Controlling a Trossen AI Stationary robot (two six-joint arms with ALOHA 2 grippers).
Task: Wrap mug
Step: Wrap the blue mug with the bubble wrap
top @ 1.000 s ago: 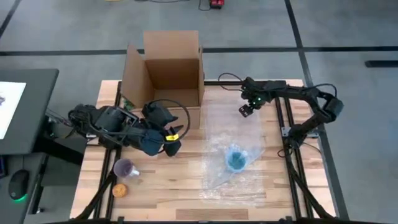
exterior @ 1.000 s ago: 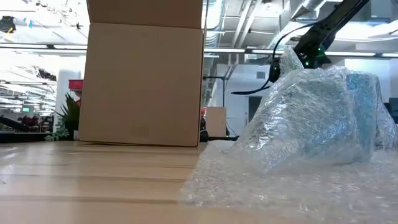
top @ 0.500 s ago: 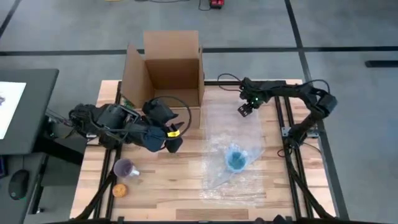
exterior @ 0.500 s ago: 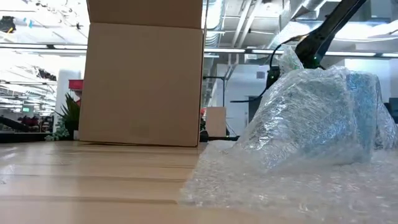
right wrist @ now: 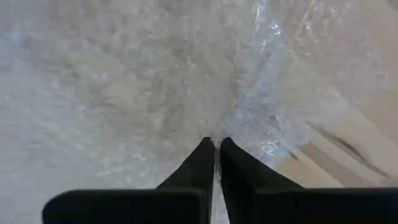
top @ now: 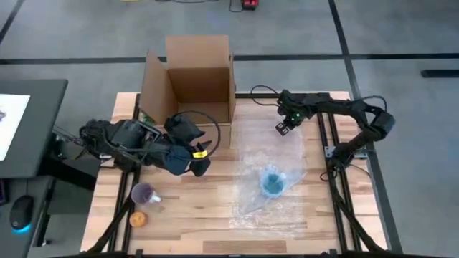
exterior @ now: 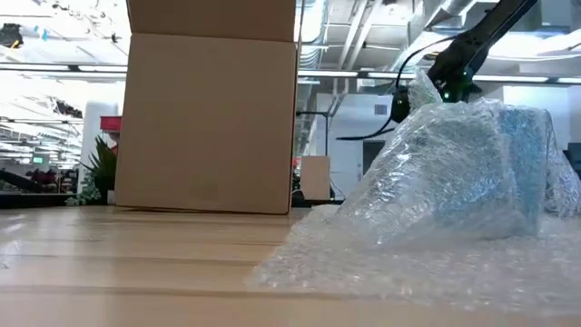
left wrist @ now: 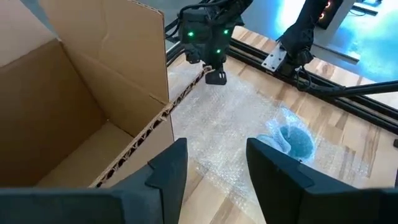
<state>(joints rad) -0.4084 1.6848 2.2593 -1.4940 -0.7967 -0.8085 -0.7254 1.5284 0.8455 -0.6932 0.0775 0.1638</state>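
Observation:
A blue mug point(top: 272, 181) stands on the table's right half under a clear sheet of bubble wrap point(top: 269, 154). The wrap drapes over the mug like a tent point(exterior: 454, 173) and lies flat around it. At the wrap's far end my right gripper point(top: 284, 127) is shut on it. My left gripper point(top: 198, 162) hovers open to the left of the wrap, beside the box, with nothing between its fingers point(left wrist: 214, 165). My right gripper pinches the bubble wrap near its far edge point(right wrist: 216, 138) between its two fingertips, coming from above. Creases run out from the pinch. From there the sheet runs down over the mug, with its near part point(exterior: 381, 272) on the table.
An open cardboard box point(top: 195, 80) stands at the table's far side, left of the wrap. A purple cup point(top: 145, 193) and a small orange thing point(top: 138, 219) sit near the front left corner. Bare wood lies between them and the wrap.
The wrap over the mug has settled a little lower, and its near edge has spread slightly farther out on the table. My right gripper has stayed shut at the wrap's far end, nearly in place.

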